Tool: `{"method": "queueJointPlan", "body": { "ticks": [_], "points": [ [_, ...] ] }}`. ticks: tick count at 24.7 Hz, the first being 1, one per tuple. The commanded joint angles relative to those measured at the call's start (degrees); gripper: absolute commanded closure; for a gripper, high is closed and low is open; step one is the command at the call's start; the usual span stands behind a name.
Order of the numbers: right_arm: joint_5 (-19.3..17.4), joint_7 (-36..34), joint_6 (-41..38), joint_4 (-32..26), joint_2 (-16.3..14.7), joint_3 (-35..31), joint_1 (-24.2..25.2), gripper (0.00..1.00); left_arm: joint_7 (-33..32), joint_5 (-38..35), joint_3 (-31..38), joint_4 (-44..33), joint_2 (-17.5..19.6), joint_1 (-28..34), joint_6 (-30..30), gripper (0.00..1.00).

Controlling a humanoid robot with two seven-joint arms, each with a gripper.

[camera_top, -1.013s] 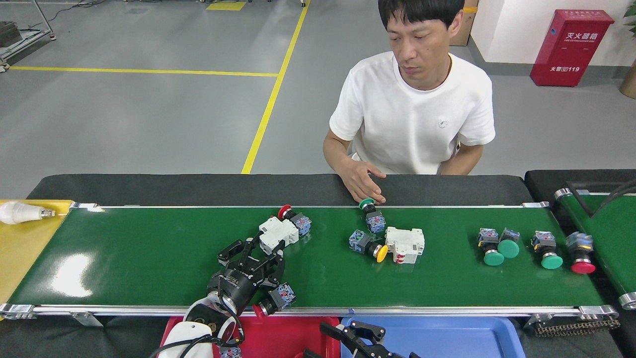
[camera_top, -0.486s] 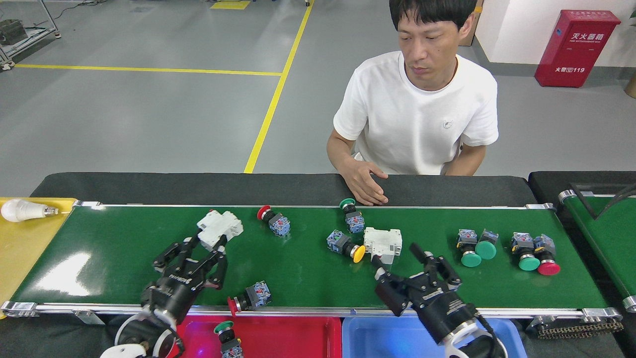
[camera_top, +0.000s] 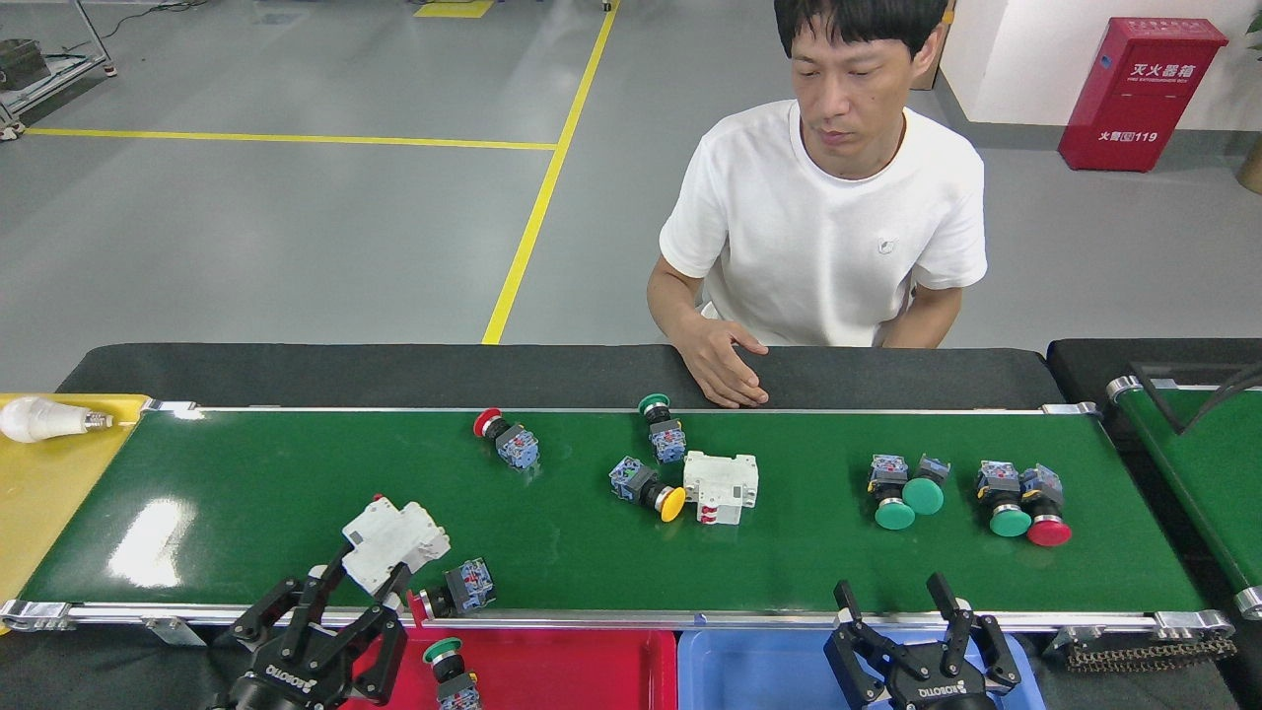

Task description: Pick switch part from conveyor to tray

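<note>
My left gripper [camera_top: 371,584] is at the near left edge of the conveyor [camera_top: 246,483], shut on a white breaker-type switch part [camera_top: 394,538] that it holds tilted just above the belt's front rail. Right below it lies the red tray [camera_top: 572,671], with a green-capped push button [camera_top: 449,663] inside. At the near right, over the blue tray [camera_top: 759,671], my right gripper [camera_top: 890,595] stands open with nothing between its fingers. Several more switch parts lie on the belt, among them a white breaker [camera_top: 722,485] and a yellow-capped button [camera_top: 646,485].
A red-capped button [camera_top: 452,594] lies at the front rail beside the held part. Other buttons: red [camera_top: 505,440], green [camera_top: 661,426], green pair [camera_top: 902,485], green and red [camera_top: 1020,495]. A person's hand [camera_top: 730,370] rests at the far edge. A bulb [camera_top: 39,419] lies on a yellow surface at left.
My left gripper pulled back toward the near left edge with the white part in it. My right gripper drew back from the belt to the blue tray. The loose parts drifted left.
</note>
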Motion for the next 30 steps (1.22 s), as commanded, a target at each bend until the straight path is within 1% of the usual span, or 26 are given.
{"method": "queueJointPlan", "body": {
  "ticks": [1,3,6,8,10,13,15,17,18,19,21,22,23,24,27,28,29,30],
  "points": [
    [0.5,0.1,3.3,0.1,0.2,0.2,-1.7,0.01,0.2,-0.6,-3.3,-0.9,1.1,-1.3,-2.9,0.90],
    [1.5,2.2,5.2,2.2,0.3,2.1,-4.8,0.02,0.2,-3.4,-8.8,0.1,0.9,-2.9,-3.5,0.90],
    [1.8,4.6,10.2,8.2,0.3,5.7,-10.9,0.02,0.2,-8.9,-15.8,1.5,-0.3,-5.8,-3.3,0.90],
    [1.8,4.7,13.2,11.3,0.1,7.6,-13.6,0.02,0.2,-11.2,-18.8,2.1,-1.2,-6.1,-3.4,0.90],
    [1.8,4.8,15.3,13.0,-0.2,8.8,-15.1,0.02,0.2,-14.3,-23.0,2.2,-1.3,-6.1,-3.5,0.90],
    [1.8,4.8,15.6,14.6,0.1,8.9,-16.1,0.02,0.2,-19.3,-27.3,3.7,-1.5,-6.3,-3.3,0.90],
    [1.8,4.8,15.8,17.6,0.6,9.4,-18.7,0.02,0.4,-22.3,-29.4,4.5,-2.1,-6.2,-3.2,0.90],
    [1.8,4.8,16.3,20.5,1.3,9.9,-21.3,0.02,0.6,-23.7,-30.3,4.5,-2.2,-5.7,-3.2,0.89],
    [1.8,4.8,17.0,22.0,1.4,10.1,-22.5,0.02,0.5,-24.1,-30.6,4.5,-2.2,-5.6,-3.2,0.87],
    [1.8,4.8,17.7,23.0,1.4,10.2,-23.5,0.01,0.6,-24.3,-31.0,4.5,-2.1,-5.6,-3.2,0.81],
    [1.7,4.8,18.2,24.9,1.5,11.3,-25.2,0.01,0.7,-24.3,-31.4,4.5,-2.5,-5.5,-3.0,0.42],
    [1.7,4.8,18.2,25.5,1.5,11.6,-25.6,0.02,0.7,-24.2,-31.4,4.5,-2.7,-5.5,-2.8,0.30],
    [1.7,4.8,18.2,25.6,1.5,11.7,-25.7,0.02,0.7,-24.2,-31.1,4.5,-2.7,-5.5,-2.8,0.04],
    [1.7,4.8,18.2,25.6,1.5,11.7,-25.8,0.01,0.8,-24.0,-30.9,4.5,-2.6,-5.5,-2.8,0.00],
    [1.6,4.8,18.2,26.2,1.6,11.7,-25.8,0.02,0.8,-22.6,-28.4,4.2,-2.9,-5.5,-2.7,0.00],
    [1.6,4.7,18.1,26.5,1.5,11.8,-25.8,0.05,0.8,-21.0,-25.9,4.1,-3.2,-5.5,-2.8,0.00],
    [1.4,4.6,17.5,27.0,1.4,11.8,-25.9,0.14,0.3,-18.4,-23.2,4.1,-3.6,-5.5,-2.8,0.00],
    [1.2,4.5,17.2,27.2,1.3,11.8,-26.0,0.21,0.2,-16.1,-20.4,4.1,-3.8,-5.5,-2.8,0.00]
  ]
}}
